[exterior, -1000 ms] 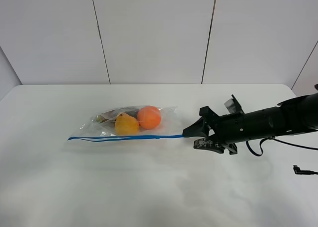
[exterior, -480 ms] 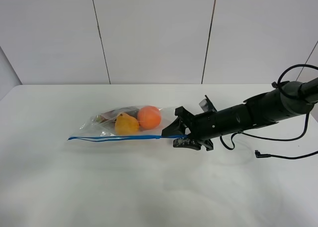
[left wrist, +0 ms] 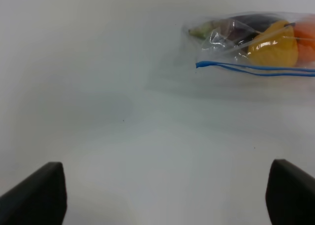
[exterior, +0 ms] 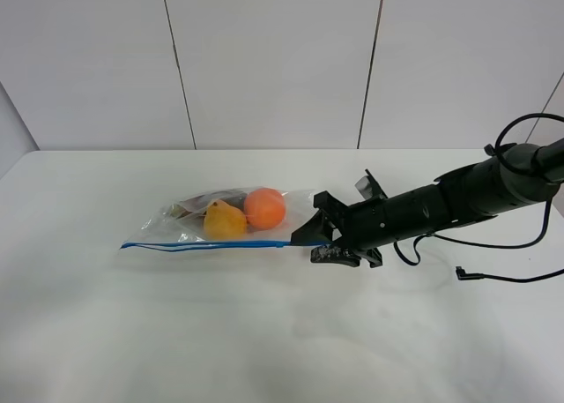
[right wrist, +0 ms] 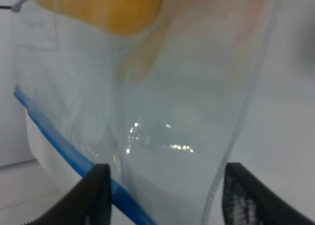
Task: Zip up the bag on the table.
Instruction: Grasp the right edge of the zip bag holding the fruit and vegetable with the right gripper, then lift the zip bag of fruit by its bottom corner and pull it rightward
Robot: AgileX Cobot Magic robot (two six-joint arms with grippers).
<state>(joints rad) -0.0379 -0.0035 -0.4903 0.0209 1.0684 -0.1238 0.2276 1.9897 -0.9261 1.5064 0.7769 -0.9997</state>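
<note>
The bag [exterior: 220,218] lies flat on the white surface [exterior: 264,332], a little left of the middle in the high view, with its blue strip [exterior: 229,243] along the near long edge. Through the clear plastic show an orange fruit [exterior: 264,208] and a yellow fruit [exterior: 224,221], side by side and touching, with something darker behind them that I cannot make out. The right gripper [exterior: 319,242] reaches in low from the right and sits at the bag's right end, where the strip finishes. In its wrist view the two fingers [right wrist: 96,195] stand spread apart with the bag's clear corner and the blue strip [right wrist: 59,141] between them, so the gripper is open around that end rather than pinching it; whether either finger touches the plastic I cannot tell. A black cable [exterior: 493,275] trails on the surface by the right arm. The left gripper [left wrist: 162,193] does not show in the high view; its wrist view has both fingertips wide apart and holding nothing, looking over bare surface toward the bag's left end [left wrist: 256,43], well apart from it.
</note>
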